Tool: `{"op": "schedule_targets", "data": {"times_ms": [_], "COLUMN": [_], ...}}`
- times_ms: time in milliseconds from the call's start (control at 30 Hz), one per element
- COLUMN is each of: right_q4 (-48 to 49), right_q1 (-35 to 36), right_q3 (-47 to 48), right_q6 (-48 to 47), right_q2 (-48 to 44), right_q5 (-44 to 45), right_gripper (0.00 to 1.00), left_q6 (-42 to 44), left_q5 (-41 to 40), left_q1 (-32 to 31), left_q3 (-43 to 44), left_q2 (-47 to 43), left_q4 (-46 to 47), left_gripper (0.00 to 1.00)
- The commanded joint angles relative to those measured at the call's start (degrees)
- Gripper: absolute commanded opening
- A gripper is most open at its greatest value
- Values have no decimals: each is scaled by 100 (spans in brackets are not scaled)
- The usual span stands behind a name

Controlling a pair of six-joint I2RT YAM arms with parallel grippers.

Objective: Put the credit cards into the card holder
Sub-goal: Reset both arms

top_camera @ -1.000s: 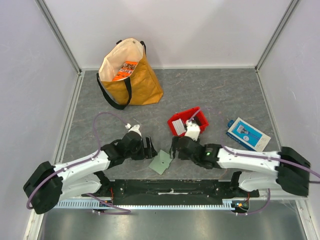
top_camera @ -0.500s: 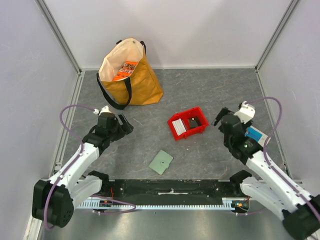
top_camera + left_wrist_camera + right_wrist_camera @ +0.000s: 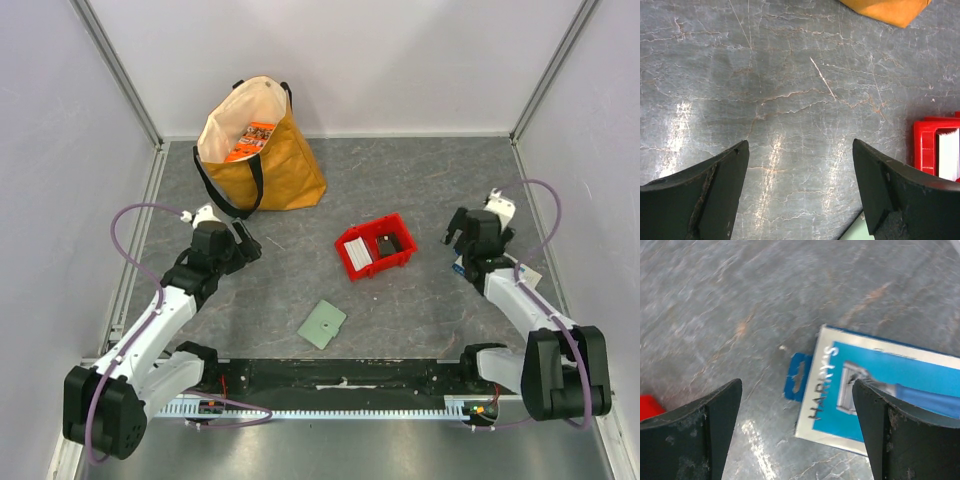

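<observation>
The left pincer (image 3: 243, 243) is held wide open above the bare grey stone-patterned surface (image 3: 790, 90). Nothing is gripped or touched by its black fingers (image 3: 715, 190). The right pincer (image 3: 462, 232) is likewise spread fully and is empty. It is positioned over the blue-and-white printed box (image 3: 880, 390), and no contact with the box is seen. A red plastic bin (image 3: 385, 267) is located between the two arms. The whitish credit cards (image 3: 358, 254) are stood in its left part, with the long axis running roughly near to far. The flat pale-green square card holder (image 3: 322, 324) is laid on the surface nearer the arm bases. It is rotated so that its corners point diamond-wise. Both pincers are well apart from it.
</observation>
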Motion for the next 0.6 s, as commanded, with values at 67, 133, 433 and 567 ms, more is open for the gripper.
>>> {"op": "schedule_targets", "data": {"times_ms": [67,133,433,567], "right_q4": [2739,3224,5517,6485], "right_q1": [1222,1268,1241,979], "right_q3": [-1215,-1347,-1602,-1717], "right_q6": [-1495,-1531,-2075,-2104], "right_q2": [-285,-136,1165,1656], "right_q5": [1244,1394,1624,1318], "right_gripper": [98,98,98,98], "left_q6": [73,108,188,188], "left_q5": [-329,-346,-426,-364], "left_q1": [3,12,12,3], "left_q3": [-69,-51,37,10], "left_q2": [91,179,311,285], "left_q4": [599,643,688,802], "left_gripper": [88,88,88,88]}}
